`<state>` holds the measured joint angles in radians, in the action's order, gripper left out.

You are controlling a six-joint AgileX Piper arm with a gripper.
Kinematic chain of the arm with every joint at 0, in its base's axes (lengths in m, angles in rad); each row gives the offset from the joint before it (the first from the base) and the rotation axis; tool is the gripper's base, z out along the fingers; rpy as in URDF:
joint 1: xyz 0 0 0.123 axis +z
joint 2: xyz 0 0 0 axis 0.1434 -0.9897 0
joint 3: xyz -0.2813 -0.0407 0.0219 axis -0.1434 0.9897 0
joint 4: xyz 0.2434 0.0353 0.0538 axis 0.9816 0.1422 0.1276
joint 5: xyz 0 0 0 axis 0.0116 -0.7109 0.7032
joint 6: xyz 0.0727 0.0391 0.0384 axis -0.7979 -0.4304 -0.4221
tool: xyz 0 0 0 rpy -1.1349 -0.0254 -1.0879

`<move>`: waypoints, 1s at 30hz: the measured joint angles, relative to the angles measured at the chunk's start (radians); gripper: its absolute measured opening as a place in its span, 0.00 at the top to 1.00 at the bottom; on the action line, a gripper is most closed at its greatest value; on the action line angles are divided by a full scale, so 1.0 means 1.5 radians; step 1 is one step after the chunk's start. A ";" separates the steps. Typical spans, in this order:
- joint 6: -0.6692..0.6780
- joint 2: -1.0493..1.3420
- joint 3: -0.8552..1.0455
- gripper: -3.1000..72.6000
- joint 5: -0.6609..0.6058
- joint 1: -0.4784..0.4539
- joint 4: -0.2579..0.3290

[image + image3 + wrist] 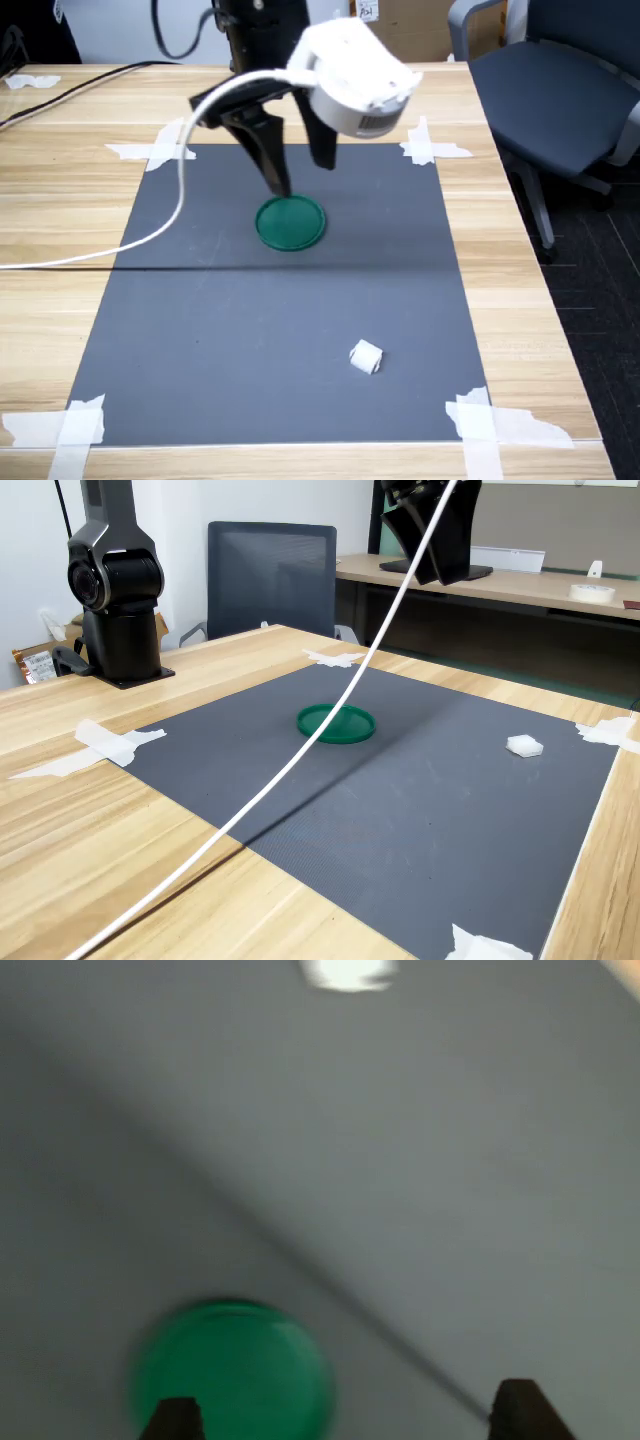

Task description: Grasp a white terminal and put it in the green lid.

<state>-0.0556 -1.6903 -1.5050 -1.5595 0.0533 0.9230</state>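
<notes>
Nothing done yet as far as I can see: the white terminal (366, 357) lies loose on the grey mat (250, 340), well apart from the green lid (291, 222), and the lid is empty. My gripper (303, 178) hangs above the mat just by the lid's far edge in the first exterior view, fingers spread apart, nothing between them. Whole job is left, I judge: travel over to the terminal, close on it, carry it back, drop it in the lid

View differences. First exterior view gives me the gripper, the lid and the terminal together, plus the white cable (150, 235) trailing off the arm. Wrist view is blurred: lid (232, 1372) sits low between the two dark fingertips (522, 1410), terminal is only a white smear (349, 972) far from the lid. Second exterior view cuts off the fingers but shows the arm's base (115, 590) beyond the mat, and the terminal (524, 745) near the mat's corner, away from the lid (336, 723)
</notes>
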 joint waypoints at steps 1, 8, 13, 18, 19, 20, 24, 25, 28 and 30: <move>0.000 -0.011 -0.011 0.22 -0.012 0.000 0.005; -0.017 -0.083 -0.076 0.22 -0.019 0.001 -0.019; -0.009 -0.131 -0.121 0.22 -0.012 0.002 -0.005; -0.017 -0.187 -0.163 0.22 -0.014 0.035 -0.050; -0.027 -0.200 -0.172 0.22 -0.014 0.046 -0.063; -0.039 -0.211 -0.181 0.22 -0.015 0.055 -0.074; -0.077 -0.248 -0.212 0.22 -0.015 0.079 -0.090; -0.084 -0.255 -0.218 0.22 -0.014 0.082 -0.090; -0.098 -0.275 -0.230 0.22 -0.011 0.085 -0.099; -0.106 -0.287 -0.230 0.22 -0.008 0.085 -0.101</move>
<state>-0.2150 -2.1204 -1.8506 -1.5718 0.1807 0.7711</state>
